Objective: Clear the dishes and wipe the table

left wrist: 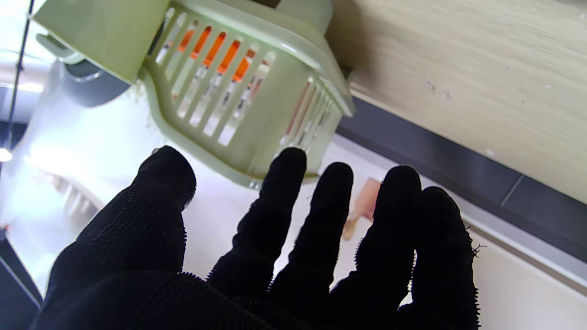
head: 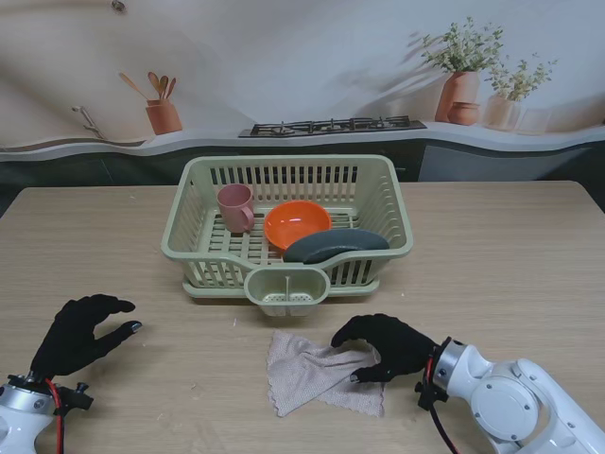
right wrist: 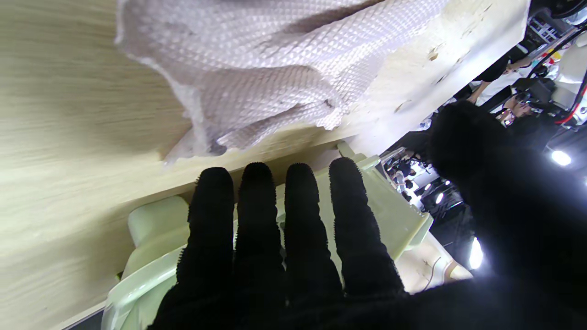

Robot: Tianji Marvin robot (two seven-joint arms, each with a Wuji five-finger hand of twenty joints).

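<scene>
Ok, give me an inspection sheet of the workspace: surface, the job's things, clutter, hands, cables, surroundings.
Surface: wooden table, a few small specks near the cloth in the right wrist view.
Job's things: green dish rack holding a pink cup, an orange bowl and a dark plate; pale waffle cloth rumpled on the table, nearer to me than the rack.
Clutter: nothing seen.
Hands: left hand open, holding nothing, left of the rack; right hand at the cloth's right edge, fingers curved, grip not confirmed.
Cables: red and black cable at the left wrist, another at the right wrist.
Surroundings: printed kitchen backdrop behind the table.
</scene>
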